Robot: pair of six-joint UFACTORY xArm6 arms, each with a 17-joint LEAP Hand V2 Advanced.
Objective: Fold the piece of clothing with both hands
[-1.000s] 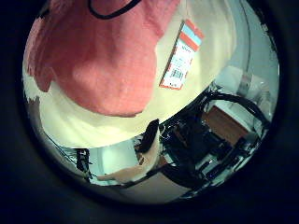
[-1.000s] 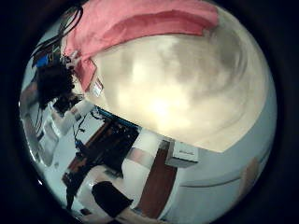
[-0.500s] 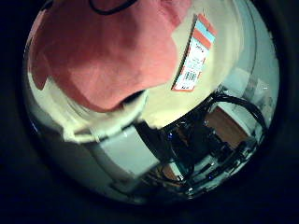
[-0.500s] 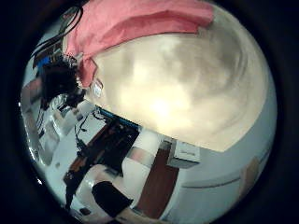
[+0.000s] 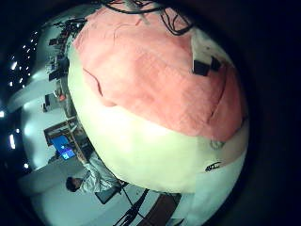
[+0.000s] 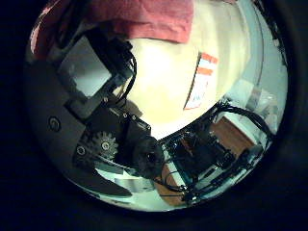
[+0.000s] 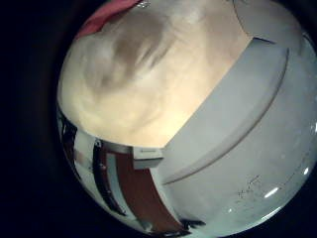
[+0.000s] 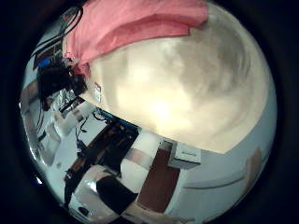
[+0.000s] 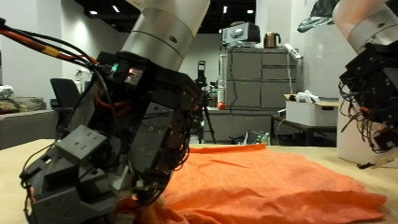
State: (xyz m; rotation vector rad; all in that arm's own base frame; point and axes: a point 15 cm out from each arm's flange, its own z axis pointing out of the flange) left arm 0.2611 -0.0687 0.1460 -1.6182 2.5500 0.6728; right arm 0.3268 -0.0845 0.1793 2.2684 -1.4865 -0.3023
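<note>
An orange cloth (image 9: 274, 187) lies spread on the tan table (image 9: 15, 157). My left hand (image 9: 119, 140) stands low at the cloth's near edge, its fingers curled down onto the fabric. In the left thumb side palm view one of its fingers (image 6: 101, 77) bends across toward the cloth (image 6: 144, 14). The left little finger side palm view is filled mostly by the cloth (image 5: 150, 75). My right hand (image 9: 374, 93) hangs above the cloth's far side with relaxed fingers, holding nothing. Its palm views show bare table (image 8: 177, 84) and the cloth's edge (image 8: 131, 28).
A white label (image 6: 202, 79) lies on the table beside the cloth. Grey cabinets (image 9: 255, 84) and a box (image 9: 305, 110) stand behind the table. The table's edge (image 7: 188, 149) runs near the right hand.
The left palm has stayed at about the same height, and its finger has swung in across the view toward the cloth. The right hand's view has barely shifted.
</note>
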